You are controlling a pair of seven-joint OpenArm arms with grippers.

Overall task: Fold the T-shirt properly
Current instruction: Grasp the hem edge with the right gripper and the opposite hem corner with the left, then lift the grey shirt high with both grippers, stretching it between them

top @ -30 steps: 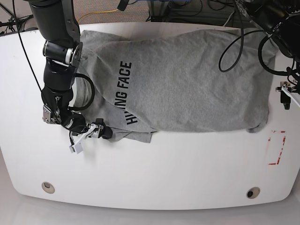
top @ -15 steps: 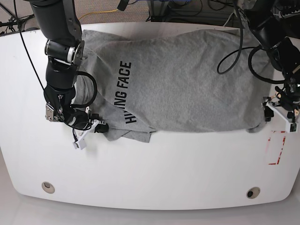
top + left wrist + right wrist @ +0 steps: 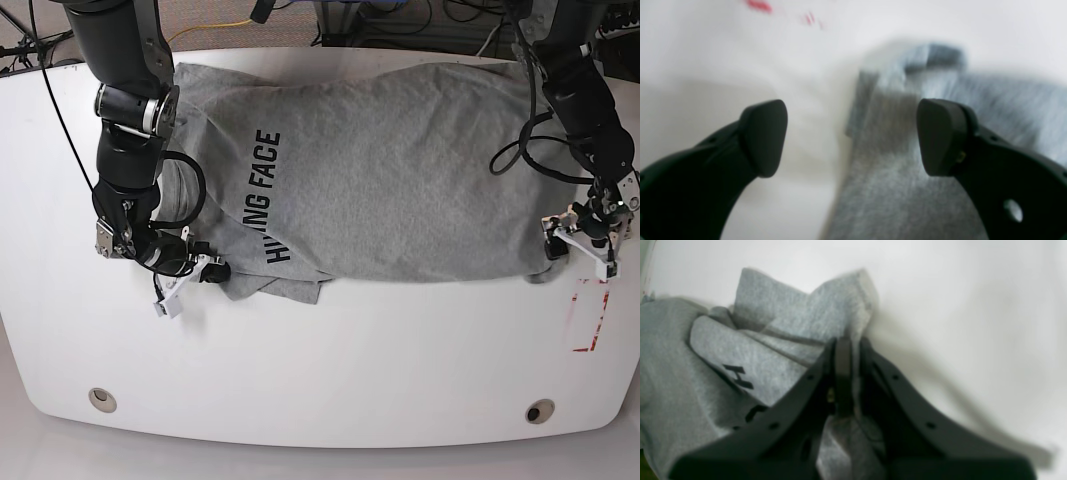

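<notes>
The heather-grey T-shirt (image 3: 400,170) lies spread across the white table, with "FACE" lettering readable and its near left part bunched. My right gripper (image 3: 213,271), on the base view's left, is shut on a fold of the T-shirt (image 3: 790,323) at that bunched corner; the fingertips (image 3: 843,350) pinch fabric. On the base view's right, my left gripper (image 3: 572,246) hangs open over the shirt's near right corner. In the left wrist view its fingers (image 3: 763,136) straddle the hem edge of the T-shirt (image 3: 893,173), with nothing gripped.
A red rectangle mark (image 3: 588,315) is on the table just beyond the shirt's right corner, also showing as red marks (image 3: 758,5). Two round holes (image 3: 101,398) (image 3: 540,411) sit near the table's front edge. Cables hang behind the table.
The left arm swung down and inward to the shirt's near right corner, jaws widening. The right gripper shut on the bunched left corner.
</notes>
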